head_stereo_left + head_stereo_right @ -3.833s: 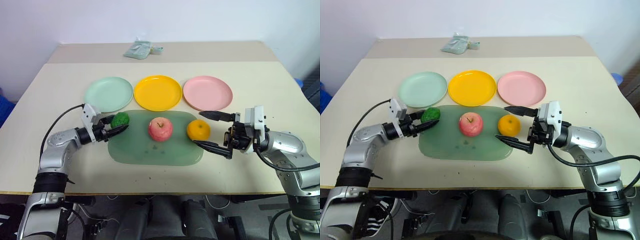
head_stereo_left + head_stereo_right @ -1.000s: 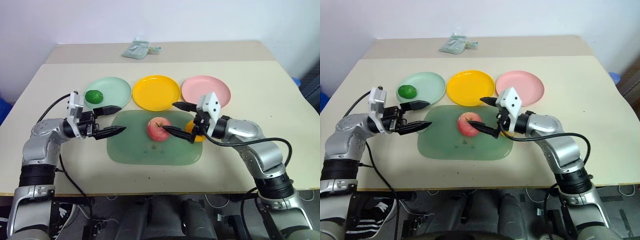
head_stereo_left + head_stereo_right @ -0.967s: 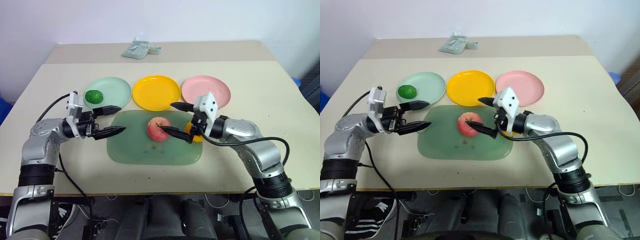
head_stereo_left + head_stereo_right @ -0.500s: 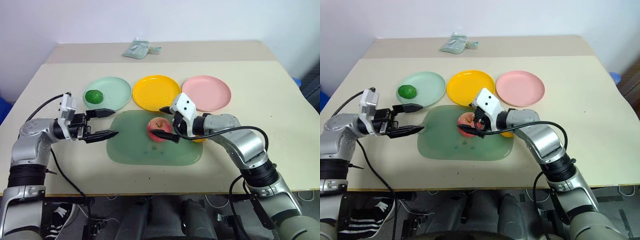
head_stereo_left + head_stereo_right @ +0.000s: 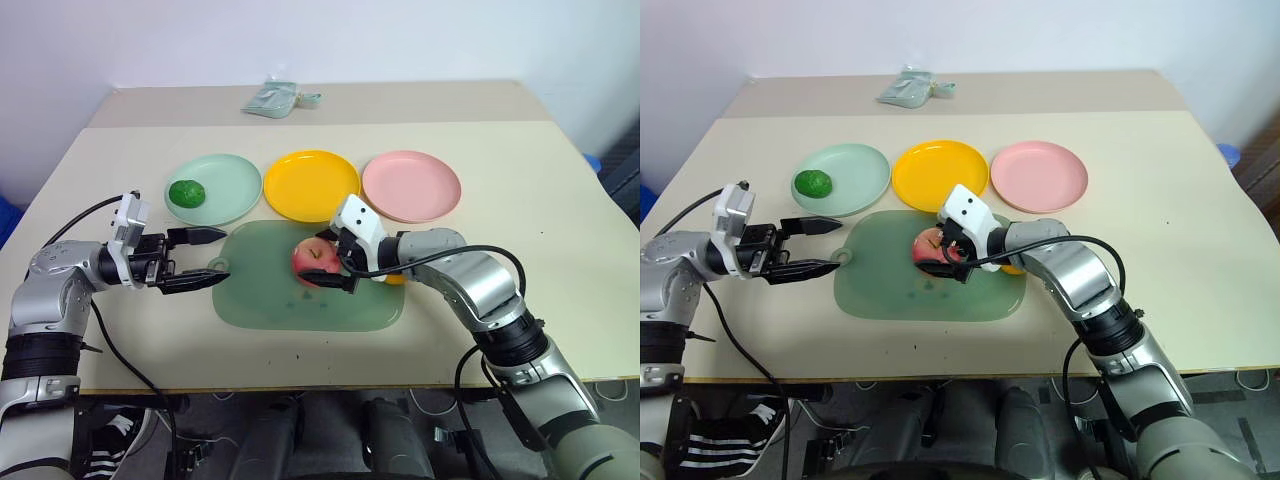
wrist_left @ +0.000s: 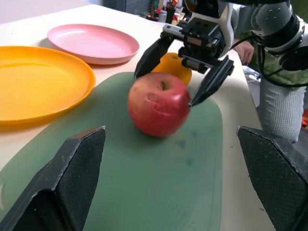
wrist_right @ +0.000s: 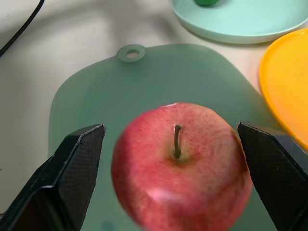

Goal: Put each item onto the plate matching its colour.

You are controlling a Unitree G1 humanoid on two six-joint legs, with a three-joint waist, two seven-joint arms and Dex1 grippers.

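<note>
Beige tabletop [image 5: 520, 210] carries it all. Nearest, the right gripper [image 5: 332, 262] has swung in from beside the round orange [image 6: 174, 67]; its spread black fingers now bracket the pink-red stemmed apple [image 5: 316, 259] on the translucent green mat [image 5: 300, 305], unclosed. The left gripper [image 5: 204, 258], empty and spread, has withdrawn; beyond its fingertips the dark green bumpy fruit [image 5: 185, 192] already lies on the pale mint round plastic plate [image 5: 230, 185]. Farther, the pink plate [image 5: 411, 186] awaits the apple, I judge.

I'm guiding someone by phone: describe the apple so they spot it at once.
Find the green mat below the three plates. Near its middle sits the apple, between the open fingers of the right tool. It is pink-red with a stem; the orange to its right is stemless.
</note>
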